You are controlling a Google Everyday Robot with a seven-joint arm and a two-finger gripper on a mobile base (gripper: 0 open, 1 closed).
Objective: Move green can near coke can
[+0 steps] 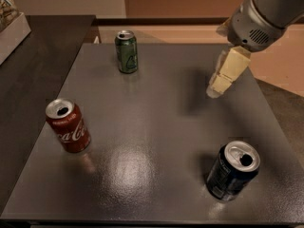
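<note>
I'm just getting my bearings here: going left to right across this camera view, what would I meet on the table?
coke can → green can → dark blue-black can. The gripper hangs above the right side of the table, across the same stretch as the dark blue-black can, so I leave it unranked.

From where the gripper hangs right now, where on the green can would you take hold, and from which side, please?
I'd take the green can around mid-body, across its round side wall: it stands upright with nothing beside it. Come level from the picture's right, where the gripper hangs above the grey table; the silver top offers no hold.
</note>
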